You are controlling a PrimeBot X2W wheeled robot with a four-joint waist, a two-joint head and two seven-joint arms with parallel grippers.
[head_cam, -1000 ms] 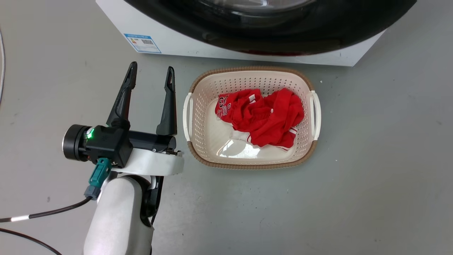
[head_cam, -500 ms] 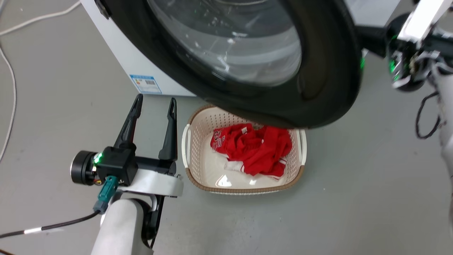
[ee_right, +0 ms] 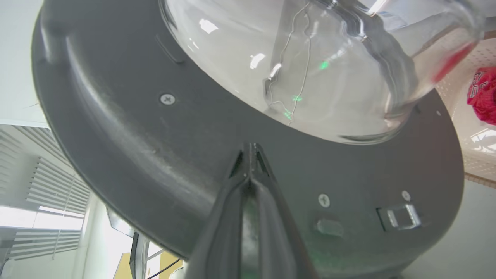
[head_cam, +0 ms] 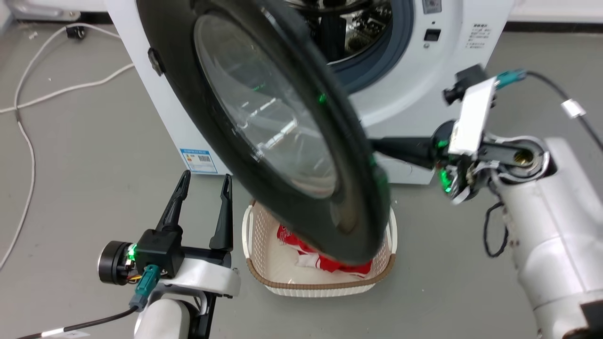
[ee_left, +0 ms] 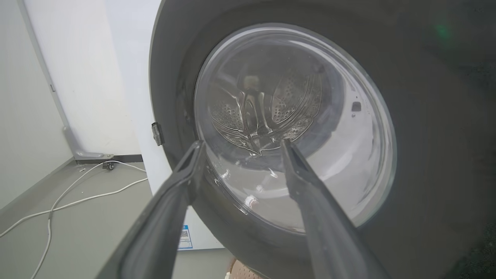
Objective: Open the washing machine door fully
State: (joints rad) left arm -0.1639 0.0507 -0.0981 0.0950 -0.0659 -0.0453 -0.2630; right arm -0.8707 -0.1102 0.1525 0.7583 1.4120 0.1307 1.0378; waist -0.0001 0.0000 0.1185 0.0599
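Observation:
The washing machine [head_cam: 410, 89] stands at the back. Its steel drum [head_cam: 358, 28] shows past the washing machine door [head_cam: 268, 127], a black disc with a glass bowl that stands swung partly out to the left. My right gripper [head_cam: 381, 145] reaches in from the right behind the door's free edge. In the right wrist view its fingers are shut together [ee_right: 250, 151], tips against the door's grey inner face [ee_right: 155, 147]. My left gripper [head_cam: 202, 183] hangs open and empty in front of the door's lower left, facing its glass [ee_left: 294, 128] between spread fingers [ee_left: 241, 146].
A beige laundry basket [head_cam: 320, 285] with red clothes [head_cam: 339, 266] sits on the floor under the door's lower edge. White cables [head_cam: 28, 141] lie on the floor at the left. A blue label [head_cam: 198, 161] marks the machine's lower left corner.
The head camera has tilted up, bringing the machine front into view. The door has swung further out to the left and the right arm has followed behind it. The left gripper stays open.

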